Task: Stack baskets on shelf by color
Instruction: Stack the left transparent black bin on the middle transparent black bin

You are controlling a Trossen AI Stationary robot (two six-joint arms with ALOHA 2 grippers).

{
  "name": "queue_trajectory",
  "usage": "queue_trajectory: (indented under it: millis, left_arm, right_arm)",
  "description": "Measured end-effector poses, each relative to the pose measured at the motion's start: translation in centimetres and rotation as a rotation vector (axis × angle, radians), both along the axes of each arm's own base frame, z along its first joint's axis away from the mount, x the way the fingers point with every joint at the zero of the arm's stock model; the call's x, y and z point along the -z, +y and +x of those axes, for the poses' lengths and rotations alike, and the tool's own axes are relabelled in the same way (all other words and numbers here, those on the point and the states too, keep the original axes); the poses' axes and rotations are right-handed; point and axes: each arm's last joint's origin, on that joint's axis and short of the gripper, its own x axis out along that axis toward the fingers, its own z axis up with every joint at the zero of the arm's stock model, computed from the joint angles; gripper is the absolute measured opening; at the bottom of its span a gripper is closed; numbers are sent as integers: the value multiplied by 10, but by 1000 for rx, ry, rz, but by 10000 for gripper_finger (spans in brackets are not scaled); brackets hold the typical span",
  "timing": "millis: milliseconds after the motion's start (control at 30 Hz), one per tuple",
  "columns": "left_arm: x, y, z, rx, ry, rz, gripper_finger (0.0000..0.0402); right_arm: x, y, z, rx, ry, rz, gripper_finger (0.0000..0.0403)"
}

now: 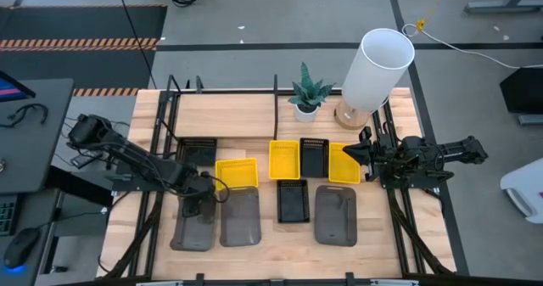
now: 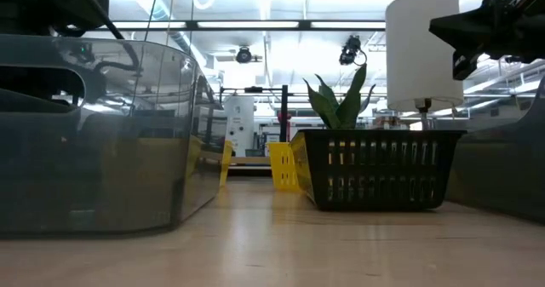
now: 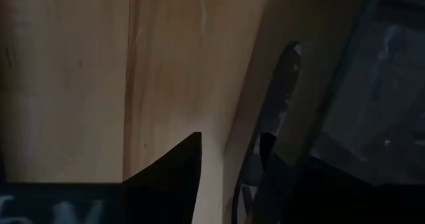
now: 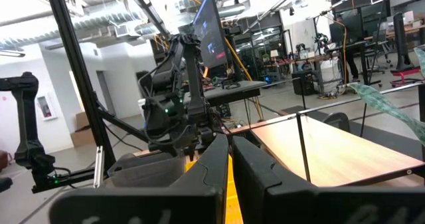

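Three dark grey baskets lie along the table's near side: left [image 1: 193, 224], middle [image 1: 240, 216], right [image 1: 336, 215]. A black slatted basket [image 1: 293, 201] sits between them. Farther back, by the shelf [image 1: 246, 112], lie three yellow baskets [image 1: 237, 173] [image 1: 283, 159] [image 1: 344, 163] and two black ones [image 1: 197, 150] [image 1: 314, 156]. My left gripper [image 1: 197, 203] is open over the left grey basket's far end. My right gripper [image 1: 358, 154] hovers above the rightmost yellow basket, its fingers [image 4: 207, 171] nearly together and holding nothing. My left gripper [image 3: 229, 144] comes from above and stands astride the far end wall [image 3: 282, 84] of the left grey basket. One finger [image 3: 172, 177] is outside it and the other is on the inner side. I cannot tell whether either touches the wall. The basket lies flat on the table.
A white cylinder lamp [image 1: 376, 70] and a potted plant [image 1: 307, 95] stand on the shelf's far right. Black metal uprights and bars [image 1: 276, 108] frame the shelf. Bare wood shows on the table's near strip [image 1: 280, 256]. A desk with a monitor [image 1: 25, 125] lies off the left edge.
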Motion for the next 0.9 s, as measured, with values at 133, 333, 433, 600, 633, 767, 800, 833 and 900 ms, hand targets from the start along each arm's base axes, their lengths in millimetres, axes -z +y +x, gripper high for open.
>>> queue_trajectory:
  millis: [133, 333, 433, 600, 633, 767, 800, 833, 900]
  left_arm:
    - [1, 0, 0, 0, 6, 2, 137]
    - [1, 0, 1, 3, 3, 1, 113]
    - [1, 0, 1, 8, 1, 1, 100]
    - [1, 0, 1, 11, 1, 1, 56]
    - [1, 0, 1, 11, 1, 1, 45]
    - [1, -1, 0, 25, 7, -13, 9]
    - [1, -1, 0, 25, 7, -16, 9]
    - [1, -1, 0, 25, 8, -18, 10]
    - [1, -1, 0, 26, 11, -16, 11]
  right_arm:
    - [0, 0, 0, 0, 0, 0, 27]
    - [0, 0, 0, 0, 0, 0, 27]
    - [0, 0, 0, 0, 0, 0, 27]
    - [0, 0, 0, 0, 0, 0, 27]
    - [0, 0, 0, 0, 0, 0, 27]
    - [0, 0, 0, 0, 0, 0, 27]
    - [0, 0, 0, 0, 0, 0, 27]
    - [0, 0, 0, 0, 0, 0, 27]
    - [0, 0, 0, 0, 0, 0, 27]
